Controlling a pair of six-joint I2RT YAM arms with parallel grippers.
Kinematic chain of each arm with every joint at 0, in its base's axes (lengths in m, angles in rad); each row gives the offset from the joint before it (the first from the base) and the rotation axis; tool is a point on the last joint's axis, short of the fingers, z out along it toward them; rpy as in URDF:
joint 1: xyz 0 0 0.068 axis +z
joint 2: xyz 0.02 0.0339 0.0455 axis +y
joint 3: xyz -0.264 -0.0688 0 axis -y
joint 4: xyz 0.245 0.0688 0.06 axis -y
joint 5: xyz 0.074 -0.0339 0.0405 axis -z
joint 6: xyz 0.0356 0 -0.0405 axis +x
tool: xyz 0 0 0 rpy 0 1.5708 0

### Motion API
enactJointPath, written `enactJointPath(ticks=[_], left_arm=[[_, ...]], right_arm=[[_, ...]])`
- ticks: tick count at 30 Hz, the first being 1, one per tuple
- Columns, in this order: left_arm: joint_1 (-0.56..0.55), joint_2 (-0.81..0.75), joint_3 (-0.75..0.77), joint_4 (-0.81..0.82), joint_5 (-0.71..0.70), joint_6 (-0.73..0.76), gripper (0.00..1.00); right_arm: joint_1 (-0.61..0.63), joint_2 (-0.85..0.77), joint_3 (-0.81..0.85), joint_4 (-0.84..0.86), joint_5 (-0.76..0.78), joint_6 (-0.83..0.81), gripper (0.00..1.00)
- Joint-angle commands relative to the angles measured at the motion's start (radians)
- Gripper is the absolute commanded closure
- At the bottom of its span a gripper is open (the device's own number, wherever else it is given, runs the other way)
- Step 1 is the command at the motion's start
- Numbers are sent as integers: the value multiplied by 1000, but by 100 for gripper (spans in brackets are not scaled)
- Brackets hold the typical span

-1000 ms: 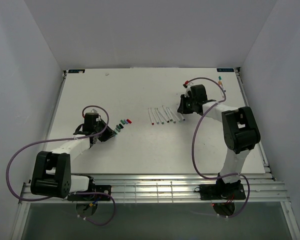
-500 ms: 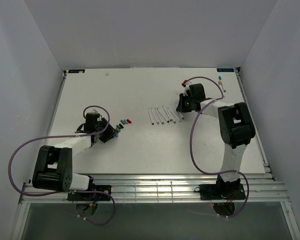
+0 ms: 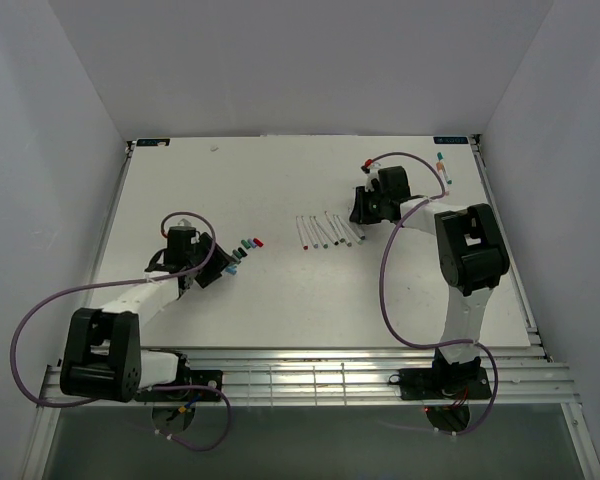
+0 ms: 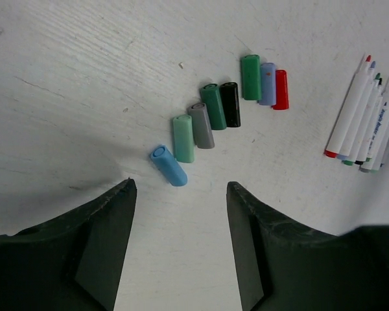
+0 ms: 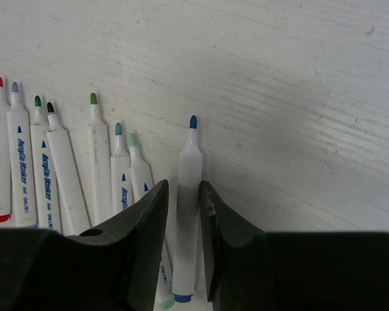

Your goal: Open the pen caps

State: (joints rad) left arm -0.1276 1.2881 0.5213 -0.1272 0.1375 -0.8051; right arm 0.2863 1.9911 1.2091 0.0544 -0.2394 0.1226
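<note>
White table (image 3: 280, 190), uncapped pens (image 5: 52, 162), loose pen caps (image 4: 212, 107).
We see the left gripper (image 4: 179, 191) released, nothing between its fingers; the right gripper (image 5: 183, 188) straddles a blue-tipped pen (image 5: 187, 220), grip we cannot tell, the other pens at its 9 o'clock. The pen caps lie in a row from 12 to 2 o'clock of the left gripper, light-blue cap (image 4: 168, 166) nearest.

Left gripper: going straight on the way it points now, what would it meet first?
The light blue cap, lying just ahead of the open left gripper, roughly in line with the gap between its fingers. How high the fingers sit above the table is unclear, so it could pass over.
</note>
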Motion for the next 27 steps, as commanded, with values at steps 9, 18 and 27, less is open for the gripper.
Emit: enactJointPath(ticks=[9,18,27], left_arm=[[-3,-211,25,-29,60,20,23],[-17,-202,32,26,163,15,22],[-92,-130,86,35,188,-2,21]], right_arm=[[-48,-55,44,-53,60,11,54],[-245,-58,233,-252,209,66,49],[-389,20,348,-333,278,58,36]])
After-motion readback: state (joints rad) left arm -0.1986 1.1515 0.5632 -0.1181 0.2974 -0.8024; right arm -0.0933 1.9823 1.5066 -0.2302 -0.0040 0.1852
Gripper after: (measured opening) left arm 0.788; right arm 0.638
